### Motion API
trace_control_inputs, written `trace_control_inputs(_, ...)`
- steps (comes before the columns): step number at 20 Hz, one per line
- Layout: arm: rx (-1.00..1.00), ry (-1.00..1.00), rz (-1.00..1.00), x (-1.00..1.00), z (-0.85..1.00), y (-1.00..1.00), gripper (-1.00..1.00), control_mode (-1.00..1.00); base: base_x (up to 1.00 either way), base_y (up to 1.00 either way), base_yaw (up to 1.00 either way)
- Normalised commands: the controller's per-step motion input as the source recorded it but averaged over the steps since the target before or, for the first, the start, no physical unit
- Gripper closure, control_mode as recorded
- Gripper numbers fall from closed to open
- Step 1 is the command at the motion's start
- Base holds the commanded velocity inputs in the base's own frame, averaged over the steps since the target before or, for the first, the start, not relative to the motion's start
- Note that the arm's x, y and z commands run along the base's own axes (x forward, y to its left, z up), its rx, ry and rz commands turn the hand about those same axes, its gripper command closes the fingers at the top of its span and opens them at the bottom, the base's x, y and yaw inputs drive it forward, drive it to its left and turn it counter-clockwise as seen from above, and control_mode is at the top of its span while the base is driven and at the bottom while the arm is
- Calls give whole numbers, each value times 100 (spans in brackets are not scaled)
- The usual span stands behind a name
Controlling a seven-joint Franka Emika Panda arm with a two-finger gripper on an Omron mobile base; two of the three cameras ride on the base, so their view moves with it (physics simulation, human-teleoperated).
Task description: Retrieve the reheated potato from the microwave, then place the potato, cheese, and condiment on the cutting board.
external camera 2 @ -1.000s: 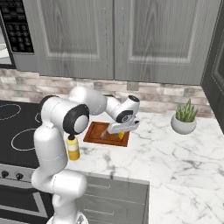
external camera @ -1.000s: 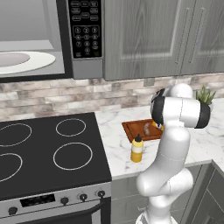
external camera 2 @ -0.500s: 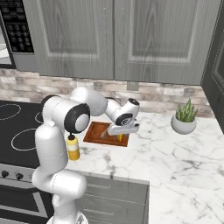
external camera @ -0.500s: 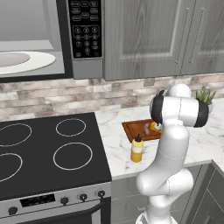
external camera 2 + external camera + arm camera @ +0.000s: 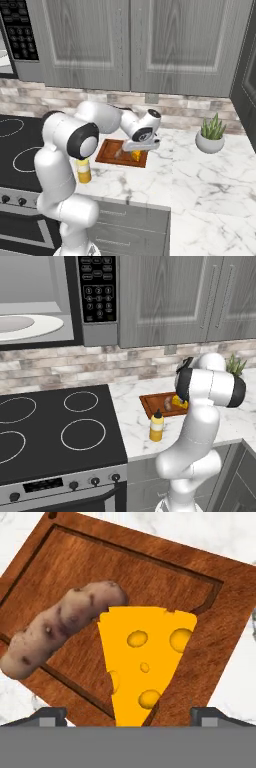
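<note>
Cheese (image 5: 142, 662), a holed yellow-orange wedge, sits directly ahead of the gripper (image 5: 129, 714) on the cutting board (image 5: 150, 572), its narrow end pointing down between the two dark fingertips (image 5: 47, 714). The tips stand wide apart at either side of the wedge and touch nothing, so the jaws read as open; whether the wedge has been fully let go or is just resting between them cannot be told for certain, though it looks settled on the wood.

Just to the left of the cheese in the hand view, the potato (image 5: 60, 629) lies on the same board, one end touching or nearly touching the wedge's upper corner and the other reaching over the board's darker rim toward the marble.

From the right base view, the gripper (image 5: 141, 145) hangs low over the board (image 5: 107, 152), with the cheese (image 5: 136, 156) at the board's near right corner. The condiment (image 5: 157, 426), a yellow squeeze bottle, stands upright on the marble counter (image 5: 127, 406) off the board, on its near side toward the stove (image 5: 55, 431). The microwave (image 5: 55, 301) hangs open above the stove, its white plate (image 5: 27, 326) bare.

Judged from this, two of three items are placed and the cheese step is closing out. The next move calls for lifting clear of the wedge without nudging it, swinging back toward the bottle, and gripping its body upright.
</note>
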Motion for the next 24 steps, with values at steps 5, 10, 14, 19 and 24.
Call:
trace_control_inputs(5,3,-13,-6,-92,64,2,-100,-100,0,0,0)
trace_control_inputs(10,5,-13,-7,-100,70,12,-100,-100,0,0,0)
trace_control_inputs(14,4,-9,-5,-100,98,57,-100,-100,0,0,0)
trace_control_inputs(19,0,0,-3,-99,75,81,-100,-100,0,0,0)
trace_control_inputs(24,0,8,-3,-87,31,77,-100,-100,0,0,0)
